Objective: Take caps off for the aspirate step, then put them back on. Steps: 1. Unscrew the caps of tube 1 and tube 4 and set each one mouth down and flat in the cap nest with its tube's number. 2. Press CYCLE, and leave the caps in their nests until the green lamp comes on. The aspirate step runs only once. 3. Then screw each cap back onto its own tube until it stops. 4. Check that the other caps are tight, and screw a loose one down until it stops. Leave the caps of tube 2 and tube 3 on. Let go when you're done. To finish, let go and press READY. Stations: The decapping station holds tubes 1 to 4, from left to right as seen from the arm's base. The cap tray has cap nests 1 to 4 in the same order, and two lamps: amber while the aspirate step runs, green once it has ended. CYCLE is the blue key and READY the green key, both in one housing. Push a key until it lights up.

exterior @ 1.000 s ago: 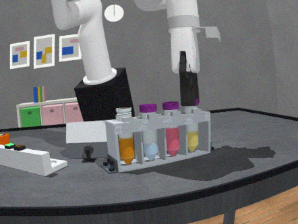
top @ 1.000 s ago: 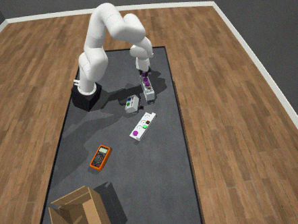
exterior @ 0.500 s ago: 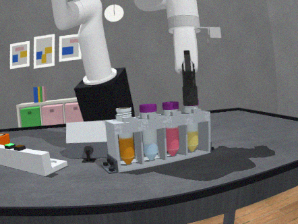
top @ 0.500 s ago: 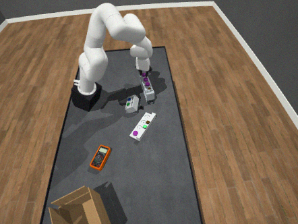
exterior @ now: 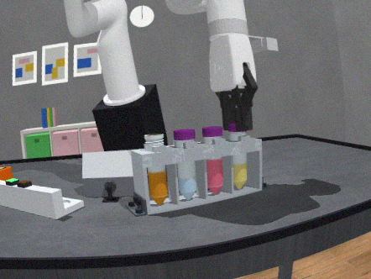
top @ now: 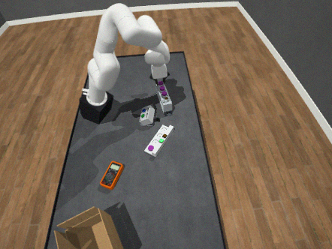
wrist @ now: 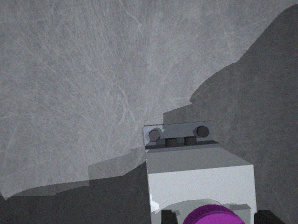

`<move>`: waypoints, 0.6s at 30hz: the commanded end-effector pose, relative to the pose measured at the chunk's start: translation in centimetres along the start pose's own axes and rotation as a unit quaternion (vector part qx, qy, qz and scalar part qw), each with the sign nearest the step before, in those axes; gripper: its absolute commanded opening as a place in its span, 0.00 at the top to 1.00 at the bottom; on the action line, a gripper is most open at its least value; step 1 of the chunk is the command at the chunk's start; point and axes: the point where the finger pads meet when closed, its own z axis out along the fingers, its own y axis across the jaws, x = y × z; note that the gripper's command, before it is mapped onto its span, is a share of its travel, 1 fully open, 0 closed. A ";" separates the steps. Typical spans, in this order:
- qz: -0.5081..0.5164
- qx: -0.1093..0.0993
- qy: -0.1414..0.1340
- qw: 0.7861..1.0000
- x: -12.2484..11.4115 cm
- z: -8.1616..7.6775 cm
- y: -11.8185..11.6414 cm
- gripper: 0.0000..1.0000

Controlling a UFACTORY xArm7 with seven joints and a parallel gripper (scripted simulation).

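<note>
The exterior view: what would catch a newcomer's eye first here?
The black claw hangs down over the purple cap at the right end of the white tube rack. Beside it, two tubes wear purple caps, while the orange-filled tube at the left end stands uncapped.
</note>
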 end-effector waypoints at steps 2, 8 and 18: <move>-0.089 0.014 0.007 0.996 0.1 -0.2 0.2 0.54; -0.089 0.014 0.007 0.996 0.1 -0.2 0.2 1.00; -0.089 0.014 0.007 0.996 0.1 -0.2 0.2 1.00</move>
